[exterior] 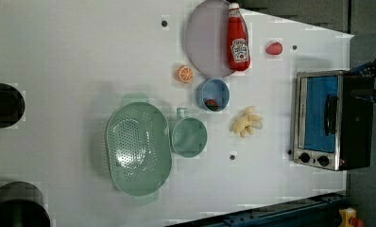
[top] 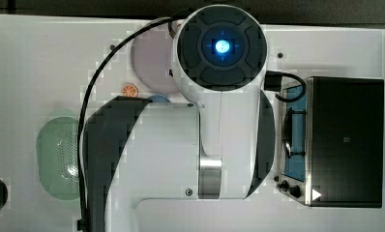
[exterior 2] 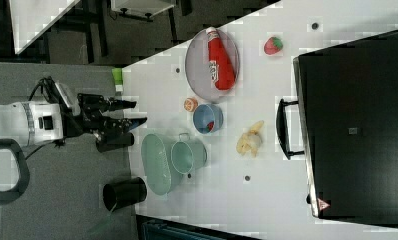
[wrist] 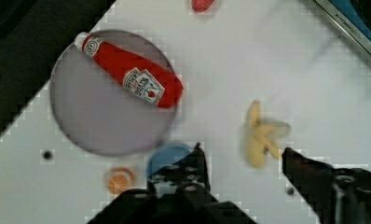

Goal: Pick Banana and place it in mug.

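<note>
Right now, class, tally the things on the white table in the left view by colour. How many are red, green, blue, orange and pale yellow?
Red: 2, bottle, strawberry
Green: 2, basket, mug
Blue: 1, bowl
Orange: 1, orange slice
Pale yellow: 1, banana
Total: 7

in the left view, the banana (exterior: 246,121) lies on the table (exterior: 82,56), between the mug (exterior: 189,137) on the left view's left and the toaster oven (exterior: 330,120) on the left view's right. the basket (exterior: 138,149) sits just beside the mug. the bowl (exterior: 213,93) is above the mug, the ketchup bottle (exterior: 237,38) lying on the plate (exterior: 205,38). my gripper (exterior 2: 134,112) hangs over the table's middle, well above the banana.
</note>
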Available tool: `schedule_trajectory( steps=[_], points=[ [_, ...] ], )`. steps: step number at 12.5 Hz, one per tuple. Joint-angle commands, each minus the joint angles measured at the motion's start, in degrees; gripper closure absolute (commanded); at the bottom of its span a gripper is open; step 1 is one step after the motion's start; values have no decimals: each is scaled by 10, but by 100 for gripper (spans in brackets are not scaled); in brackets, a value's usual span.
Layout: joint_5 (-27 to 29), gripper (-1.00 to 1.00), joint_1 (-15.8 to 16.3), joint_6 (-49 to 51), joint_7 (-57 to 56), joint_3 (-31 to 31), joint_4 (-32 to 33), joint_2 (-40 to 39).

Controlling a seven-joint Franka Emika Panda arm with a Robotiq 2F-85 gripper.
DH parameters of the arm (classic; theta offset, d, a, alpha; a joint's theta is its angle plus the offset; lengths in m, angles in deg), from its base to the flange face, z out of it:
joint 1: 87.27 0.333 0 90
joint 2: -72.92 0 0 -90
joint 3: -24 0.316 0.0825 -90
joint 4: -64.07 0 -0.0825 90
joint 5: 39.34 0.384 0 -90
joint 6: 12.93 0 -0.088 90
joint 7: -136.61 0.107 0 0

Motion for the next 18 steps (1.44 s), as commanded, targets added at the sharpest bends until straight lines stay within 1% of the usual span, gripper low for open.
schedule_trajectory(
  steps=[1,3,6,8,16,17,18],
  points=[
    [8,-59,-7,113,-16,-3,89,189],
    [8,-99,-7,113,-16,-2,91,187],
    [8,-100,-7,101,-30,-3,121,171],
    [8,-100,-7,60,-52,-5,164,154],
    [8,-100,-8,-236,-105,-12,372,81],
    [7,-100,-8,-264,-124,-15,388,69],
    [6,-100,-9,-286,-165,-19,399,54]
  ],
)
